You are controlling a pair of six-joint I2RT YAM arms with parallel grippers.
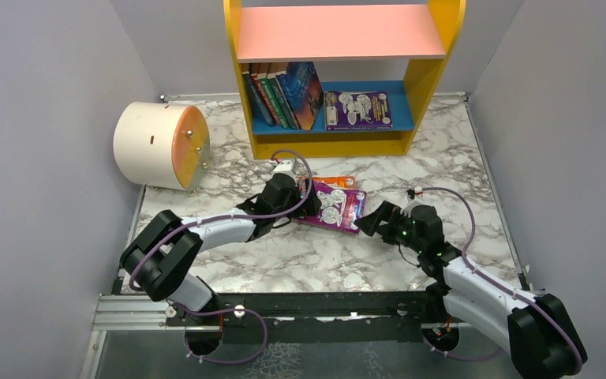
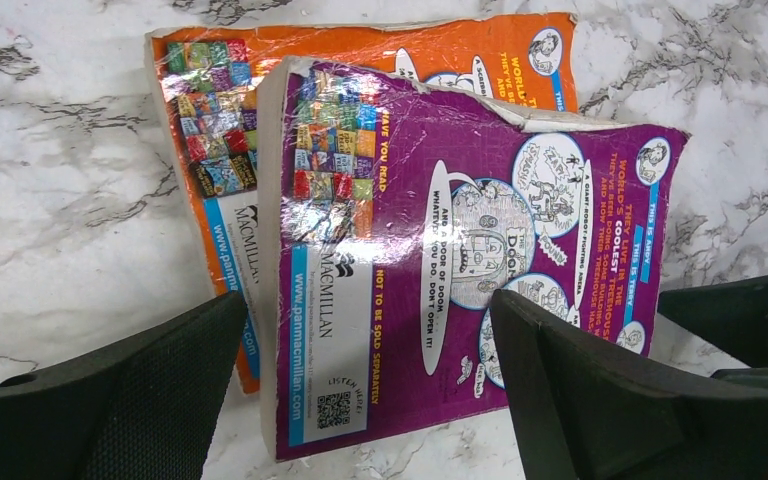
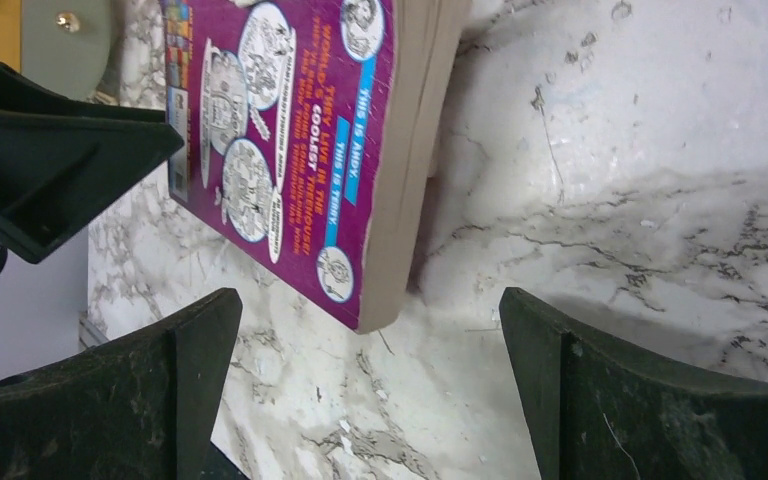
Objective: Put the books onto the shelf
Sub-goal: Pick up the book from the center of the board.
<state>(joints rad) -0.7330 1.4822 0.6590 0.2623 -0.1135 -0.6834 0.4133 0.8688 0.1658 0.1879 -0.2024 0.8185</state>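
1. Grey walls stand around a white marble table (image 1: 308,257) with grey swirls.
2. At the back of the table stands the shelf (image 1: 435,79). It has yellow sides, a pink board on top and a blue board below.
3. On the blue board, some leaning books (image 1: 280,96) stand at the left end. One flat book (image 1: 359,109) with a purple cover lies beside them.
4. On the table in front of the shelf lies the purple book (image 1: 335,205). The orange book (image 1: 339,181) lies under it and pokes out on the side nearer the shelf.
5. The left gripper (image 1: 304,192) is in front of the shelf, at the left edge of the purple book. Its fingers are spread wide and hold nothing. I cannot tell if they touch the book.
6. The right gripper (image 1: 368,219) is also in front of the shelf, just beside the right edge of the purple book. Its fingers are spread wide too, with nothing in them.
7. A cream drum (image 1: 154,142) with an orange end lies on its side, left of the shelf.
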